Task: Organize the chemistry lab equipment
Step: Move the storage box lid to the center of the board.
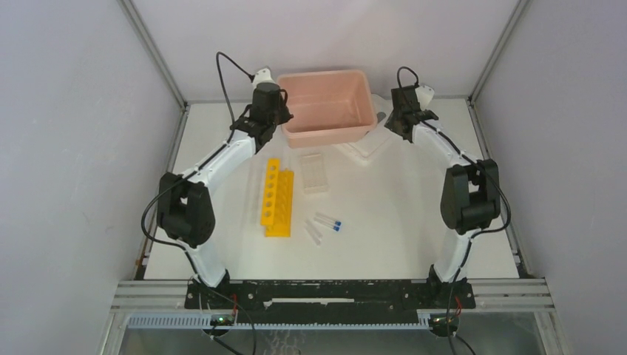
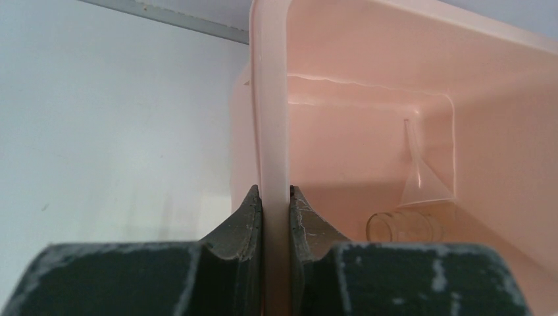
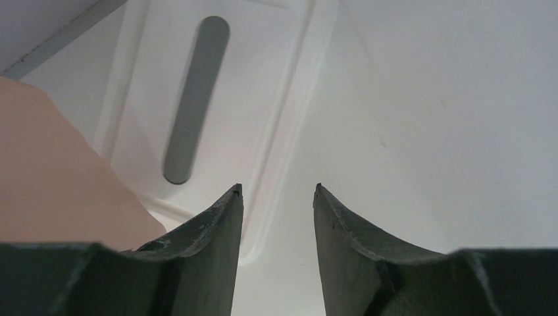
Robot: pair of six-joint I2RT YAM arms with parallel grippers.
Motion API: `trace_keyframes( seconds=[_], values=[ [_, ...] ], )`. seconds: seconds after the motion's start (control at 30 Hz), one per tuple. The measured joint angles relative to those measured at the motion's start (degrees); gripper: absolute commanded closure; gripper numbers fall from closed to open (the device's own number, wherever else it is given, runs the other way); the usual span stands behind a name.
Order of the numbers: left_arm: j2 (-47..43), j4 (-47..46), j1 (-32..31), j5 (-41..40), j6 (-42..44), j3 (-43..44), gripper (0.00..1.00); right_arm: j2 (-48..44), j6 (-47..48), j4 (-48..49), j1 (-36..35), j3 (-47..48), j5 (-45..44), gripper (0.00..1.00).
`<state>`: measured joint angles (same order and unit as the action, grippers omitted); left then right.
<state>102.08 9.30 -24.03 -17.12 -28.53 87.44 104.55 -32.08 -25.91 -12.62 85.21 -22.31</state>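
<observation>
My left pincer [image 2: 275, 197] is clamped on the bin [image 2: 270, 99] wall. Just past it, inside, I see a clear funnel [image 2: 424, 178] and a small glass [image 2: 405, 227]. My right pincer [image 3: 276, 191] stands apart over the lid [image 3: 263, 79] edge. On the bench [image 1: 399, 222] the yellow rack [image 1: 277, 196], clear rack [image 1: 313, 172] and tubes [image 1: 327, 220] lie between the pincers, closer to me than both.

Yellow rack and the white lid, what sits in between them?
The clear gridded rack lies between the yellow rack and the white lid. The top view shows it.
</observation>
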Motion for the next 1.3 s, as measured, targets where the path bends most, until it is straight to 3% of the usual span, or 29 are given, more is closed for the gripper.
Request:
trace_keyframes(
  seconds=[0.3,0.5,1.3],
  values=[
    [-0.6,-1.4,1.3,-0.8,0.1,-1.5,1.00,11.1,-2.9,-7.4,-2.5,14.4,1.7,0.50],
    [-2.1,-2.7,2.1,-2.1,0.4,-3.5,1.00,16.3,-5.9,-13.0,-2.8,18.9,1.6,0.52],
    [-6.3,-8.3,3.7,-5.2,0.0,-9.6,1.00,26.7,-11.1,-19.9,-2.6,22.8,3.0,0.53]
  ],
)
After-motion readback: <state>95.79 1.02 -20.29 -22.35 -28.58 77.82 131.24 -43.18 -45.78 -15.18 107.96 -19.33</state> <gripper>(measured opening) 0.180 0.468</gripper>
